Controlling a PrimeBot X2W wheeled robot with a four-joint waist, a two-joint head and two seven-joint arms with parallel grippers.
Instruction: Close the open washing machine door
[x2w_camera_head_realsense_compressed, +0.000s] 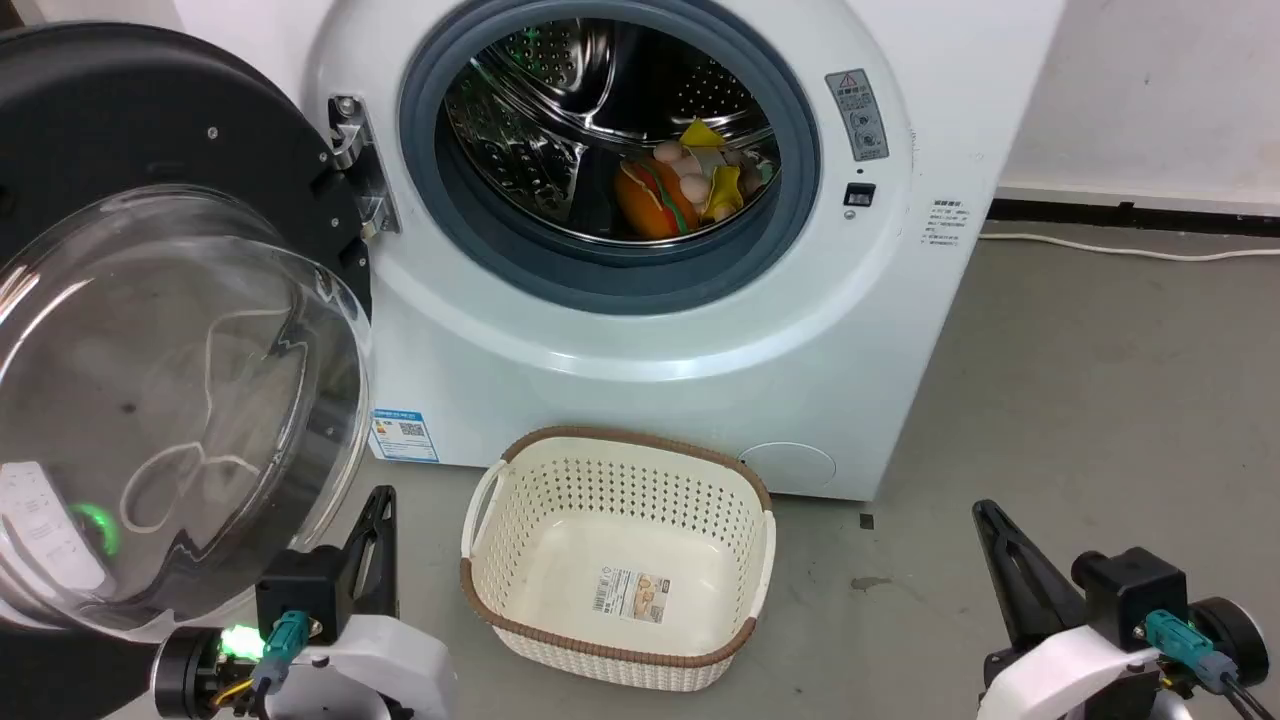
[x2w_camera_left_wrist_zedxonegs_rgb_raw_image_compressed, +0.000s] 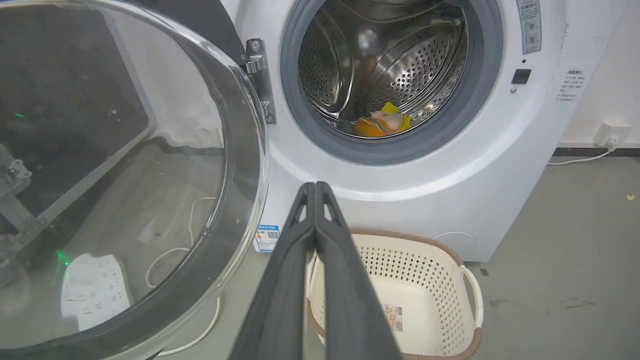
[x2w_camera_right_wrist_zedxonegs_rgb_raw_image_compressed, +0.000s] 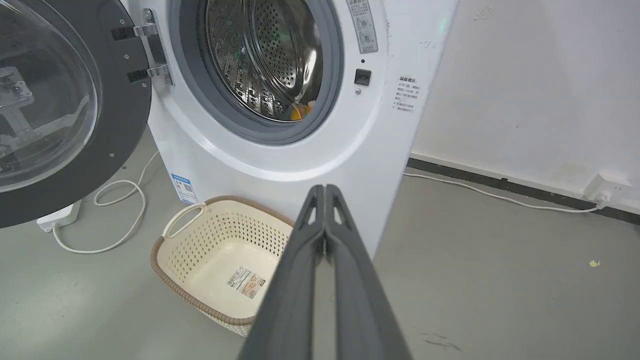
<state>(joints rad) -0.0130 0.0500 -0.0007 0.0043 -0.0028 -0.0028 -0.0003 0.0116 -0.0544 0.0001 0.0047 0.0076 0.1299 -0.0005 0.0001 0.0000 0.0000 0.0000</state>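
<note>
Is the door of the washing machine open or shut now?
Open. The washing machine door is swung out leftward on its hinge, leaving the drum of the washing machine uncovered, toys visible inside.

Head view looks down at the washing machine (x2w_camera_head_realsense_compressed: 620, 380); both wrist views face it from lower, sharing the basket (x2w_camera_head_realsense_compressed: 600, 490).

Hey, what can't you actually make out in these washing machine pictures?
Washing machine door: the head view's left edge cuts off its far rim, so any handle is unseen.
Toys: in the right wrist view the gasket hides all but a sliver.
Warning label: print too small to read.
Basket sticker: print too small to read.
</note>
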